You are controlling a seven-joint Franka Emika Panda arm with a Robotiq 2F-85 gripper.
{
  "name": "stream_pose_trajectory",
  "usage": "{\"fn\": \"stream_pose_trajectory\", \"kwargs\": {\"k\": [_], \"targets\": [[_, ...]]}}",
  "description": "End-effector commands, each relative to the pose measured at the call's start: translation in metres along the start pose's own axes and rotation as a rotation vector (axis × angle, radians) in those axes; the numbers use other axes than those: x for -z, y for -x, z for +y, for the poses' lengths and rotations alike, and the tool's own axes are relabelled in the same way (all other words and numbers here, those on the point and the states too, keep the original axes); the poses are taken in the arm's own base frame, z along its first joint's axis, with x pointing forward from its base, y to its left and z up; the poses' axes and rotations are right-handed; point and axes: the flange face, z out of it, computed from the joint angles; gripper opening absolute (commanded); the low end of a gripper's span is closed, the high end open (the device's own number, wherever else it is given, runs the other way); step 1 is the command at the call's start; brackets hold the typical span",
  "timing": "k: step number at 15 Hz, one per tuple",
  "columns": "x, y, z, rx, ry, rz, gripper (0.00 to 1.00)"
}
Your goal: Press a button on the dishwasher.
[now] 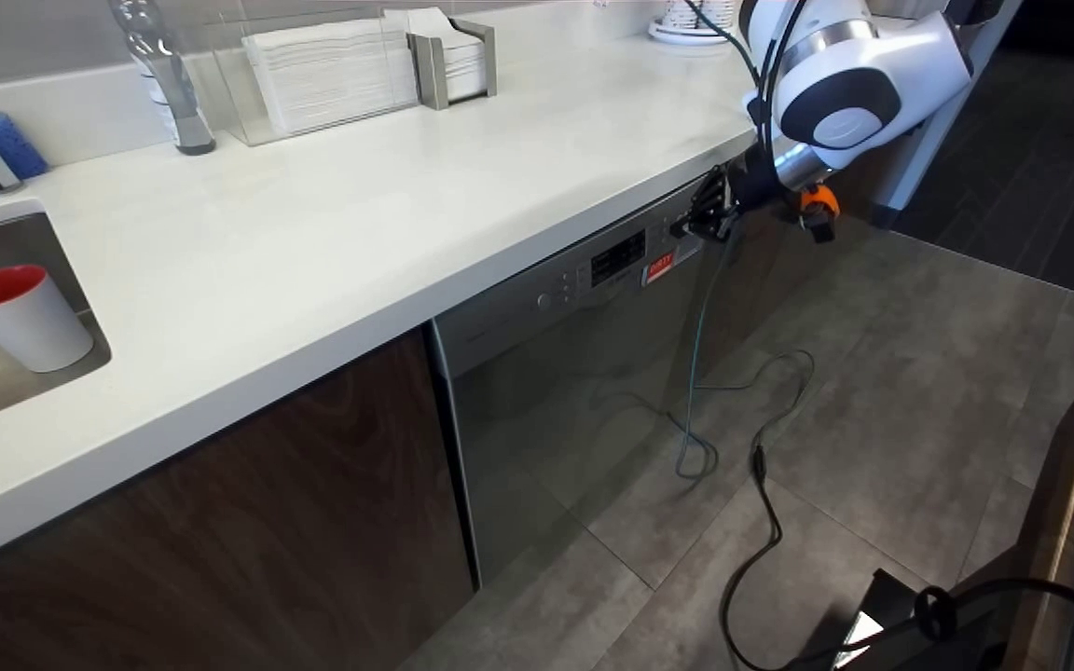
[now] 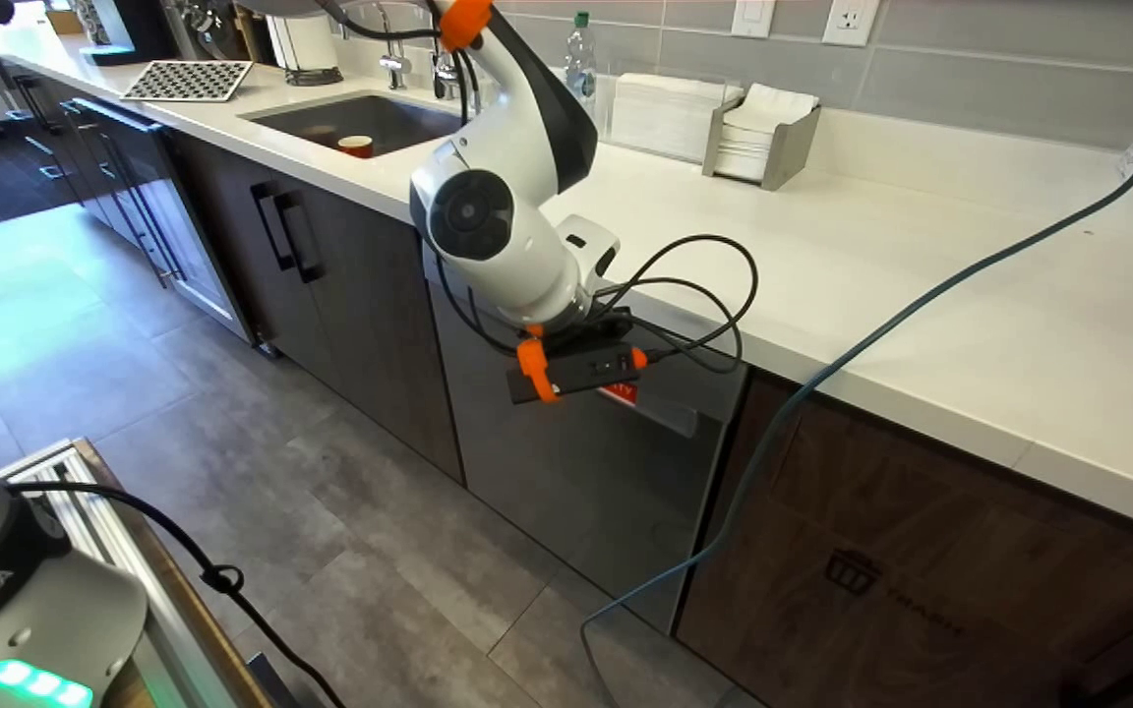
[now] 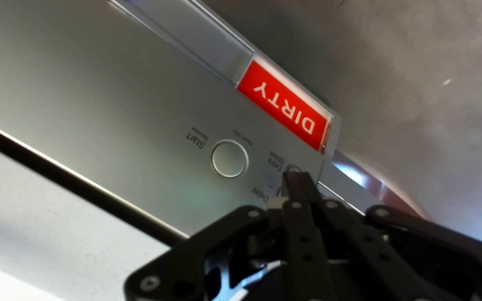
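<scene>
The dishwasher has a grey steel front in both exterior views [image 1: 556, 419] [image 2: 566, 472], with a dark display [image 1: 618, 258] on its upper strip. A red DIRTY label [image 3: 285, 104] sits on it. In the wrist view its panel [image 3: 140, 104] shows a large round Start button [image 3: 229, 158] and smaller Extra Shine [image 3: 293, 168] and Delay [image 3: 279, 192] buttons, partly hidden by my fingertips. My gripper [image 3: 298, 174] is shut and empty, its tips over these small buttons, right of Start. Contact cannot be told. In an exterior view the gripper [image 1: 683, 227] is at the control strip.
The white counter [image 1: 313, 252] overhangs just above the control strip. A sink with a red-and-white cup [image 1: 24, 317], a bottle [image 1: 164, 84] and napkin holders [image 1: 458, 65] are on it. A blue-green cable [image 2: 783, 423] hangs past the dishwasher front. Dark wooden cabinets [image 1: 220, 522] flank it.
</scene>
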Motion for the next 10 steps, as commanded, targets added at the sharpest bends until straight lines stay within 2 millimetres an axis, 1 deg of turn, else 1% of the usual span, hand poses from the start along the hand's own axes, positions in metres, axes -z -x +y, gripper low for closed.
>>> {"fn": "stream_pose_trajectory", "kwargs": {"k": [1,10], "targets": [[-0.0042,0.0000,0.0031,0.020,0.028,0.014,0.00],[-0.0078,0.0004,0.0015,0.006,0.025,0.019,0.00]]}}
